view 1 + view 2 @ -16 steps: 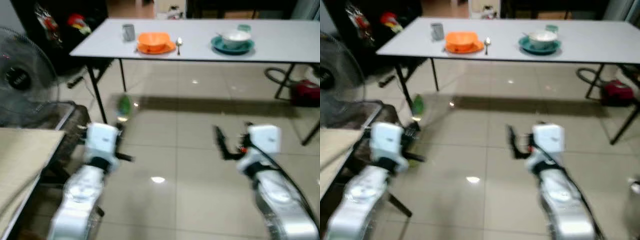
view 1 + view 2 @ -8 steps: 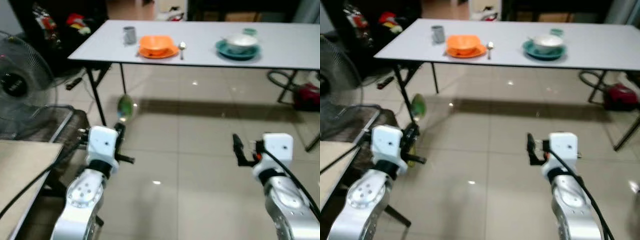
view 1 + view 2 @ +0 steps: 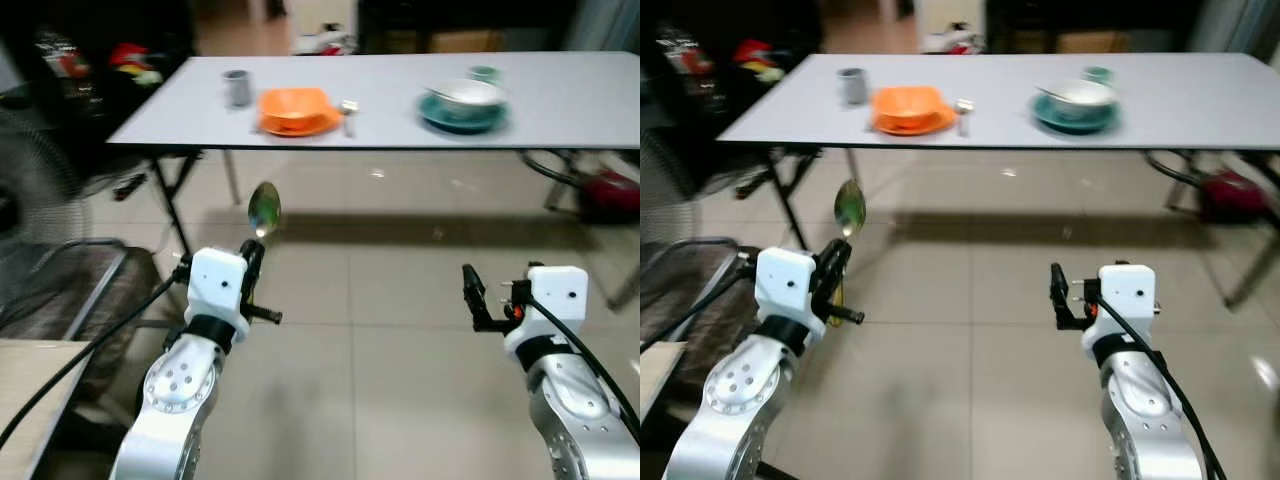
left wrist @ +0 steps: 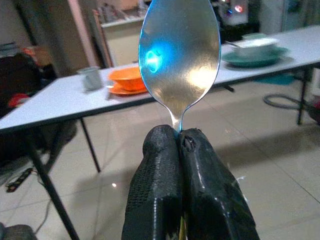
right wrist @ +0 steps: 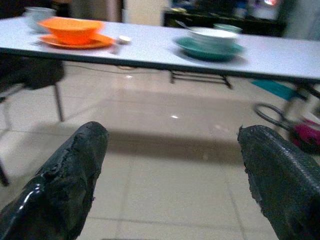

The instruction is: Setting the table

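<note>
- The left gripper (image 4: 179, 137) is raised over the tiled floor (image 3: 390, 300), its jaws pinching the neck of a spoon (image 4: 180, 55).
- The spoon stands upright, its shiny bowl above the fingertips and pointing toward the counter (image 3: 580, 95) ahead.
- The right gripper (image 5: 172, 170) is held out level over the floor, jaws spread wide apart and holding nothing.
- The long white counter stands well apart from both grippers, across the floor.
- On the counter, toward its left end, an orange bowl (image 3: 294, 103) sits on an orange plate (image 3: 297, 124).
- A grey cup (image 3: 236, 88) stands just left of the plate; a second spoon (image 3: 348, 110) lies just right of it.
- Further right, a white bowl (image 3: 470, 93) sits on a teal plate (image 3: 462, 115), with a small teal cup (image 3: 485, 73) behind.
- A red object (image 3: 608, 190) lies on the floor under the counter's right end; I cannot tell what it is.
</note>
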`<state>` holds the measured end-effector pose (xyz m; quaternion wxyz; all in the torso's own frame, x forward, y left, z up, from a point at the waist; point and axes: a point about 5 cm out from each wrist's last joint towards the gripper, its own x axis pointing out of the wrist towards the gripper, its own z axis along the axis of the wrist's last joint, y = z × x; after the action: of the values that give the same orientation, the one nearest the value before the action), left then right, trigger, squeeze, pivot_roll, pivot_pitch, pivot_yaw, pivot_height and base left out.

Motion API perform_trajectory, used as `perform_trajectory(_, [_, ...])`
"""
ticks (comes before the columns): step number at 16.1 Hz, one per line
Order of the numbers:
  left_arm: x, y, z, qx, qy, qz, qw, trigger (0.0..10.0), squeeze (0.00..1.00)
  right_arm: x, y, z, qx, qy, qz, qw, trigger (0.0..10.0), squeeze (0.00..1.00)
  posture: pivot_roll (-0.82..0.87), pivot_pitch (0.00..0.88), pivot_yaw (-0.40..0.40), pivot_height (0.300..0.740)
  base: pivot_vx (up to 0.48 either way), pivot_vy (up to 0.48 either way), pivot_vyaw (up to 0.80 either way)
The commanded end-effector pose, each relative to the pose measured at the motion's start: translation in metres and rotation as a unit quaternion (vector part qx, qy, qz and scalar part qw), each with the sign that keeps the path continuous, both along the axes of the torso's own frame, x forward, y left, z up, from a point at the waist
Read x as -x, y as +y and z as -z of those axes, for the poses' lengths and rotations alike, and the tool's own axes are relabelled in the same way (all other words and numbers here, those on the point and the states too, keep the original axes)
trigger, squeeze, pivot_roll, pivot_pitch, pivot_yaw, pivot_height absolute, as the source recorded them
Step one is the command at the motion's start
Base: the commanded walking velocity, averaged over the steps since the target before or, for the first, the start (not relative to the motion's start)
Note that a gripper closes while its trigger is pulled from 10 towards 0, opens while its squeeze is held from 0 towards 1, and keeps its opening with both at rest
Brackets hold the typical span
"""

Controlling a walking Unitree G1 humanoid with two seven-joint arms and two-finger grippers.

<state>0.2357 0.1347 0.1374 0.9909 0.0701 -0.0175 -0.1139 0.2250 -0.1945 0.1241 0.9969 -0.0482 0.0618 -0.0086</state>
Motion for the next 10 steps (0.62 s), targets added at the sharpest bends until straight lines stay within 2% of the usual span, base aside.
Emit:
perform_trajectory(1, [-0.0022,0.0027,0.0001,-0.007,0.000,-0.005,1.000,10.0,0.00,-0.0019,0.0058,-0.0091,-0.011,-0.017,-0.015,1.000,10.0,0.00,-0.01,0.000,0.031,0.740,0.382,0.000,0.00])
perform_trajectory(3, [-0.0028,0.0028,-0.0006,-0.008,-0.002,-0.012,1.000,10.0,0.00,-0.0044,0.0102,-0.0078,-0.007,-0.011,-0.029,0.999,10.0,0.00,0.00,0.000,0.030,0.740,0.384,0.000,0.00])
perform_trajectory(9, [0.0008,0.0071,0.0007,-0.013,0.000,-0.018,1.000,10.0,0.00,-0.0021,0.0120,-0.0063,-0.013,-0.005,-0.034,0.999,10.0,0.00,0.00,0.000,0.022,0.740,0.386,0.000,-0.80])
perform_trajectory(10, [0.0005,0.0064,0.0005,-0.013,0.000,-0.018,1.000,10.0,0.00,-0.0020,0.0115,-0.0070,-0.014,-0.007,-0.034,0.999,10.0,0.00,0.00,0.000,0.024,0.740,0.382,0.000,0.00])
